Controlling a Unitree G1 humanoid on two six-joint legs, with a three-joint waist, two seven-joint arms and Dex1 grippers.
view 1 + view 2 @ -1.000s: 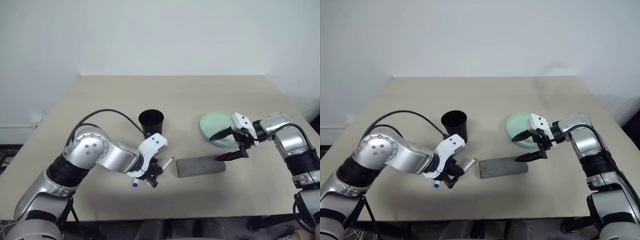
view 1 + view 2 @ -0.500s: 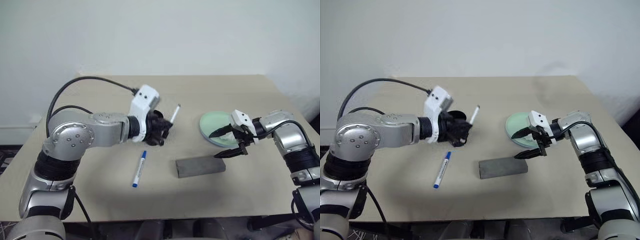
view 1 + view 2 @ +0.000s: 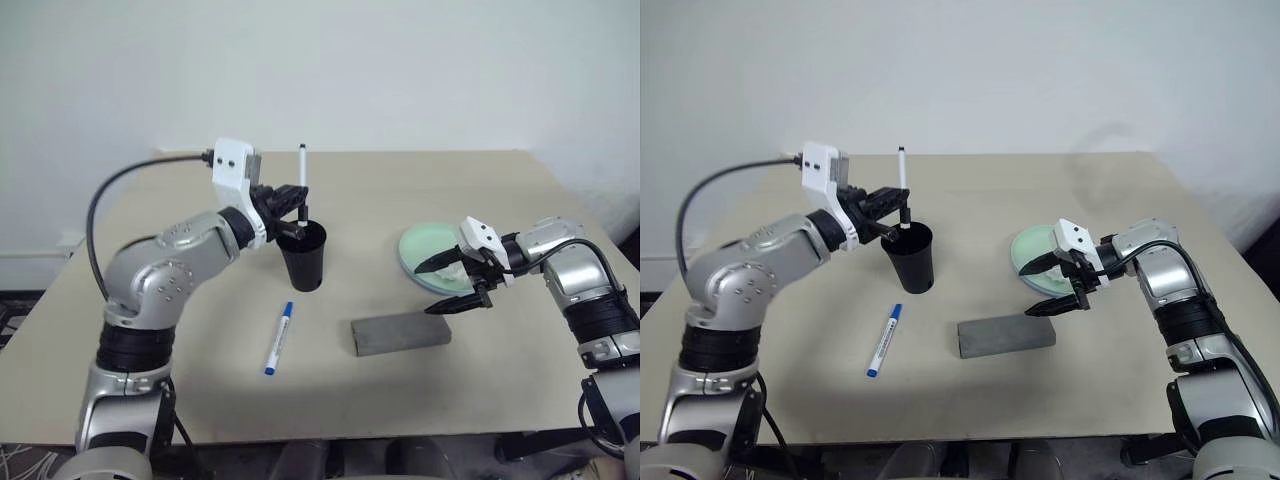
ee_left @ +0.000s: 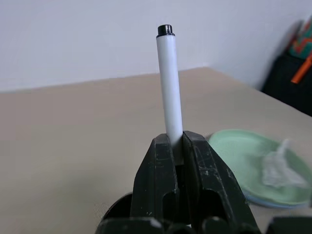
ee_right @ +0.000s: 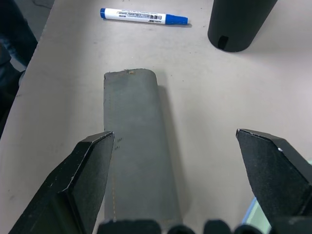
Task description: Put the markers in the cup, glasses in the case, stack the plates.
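I've swung the left fingers (image 3: 299,196), clenched on the black-capped marker (image 3: 302,175), up over the cup (image 3: 303,255); I'm lowering next. Blue marker (image 3: 278,338) is lying beside the cup; right fingers (image 3: 447,285) are hanging released.

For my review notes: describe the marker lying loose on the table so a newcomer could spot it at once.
Start at the black cup near the middle of the beige table. In front of it, to the left of the grey case, a slim white marker lies flat. Its blue cap and end set it apart from the black-tipped marker held upright over the cup.
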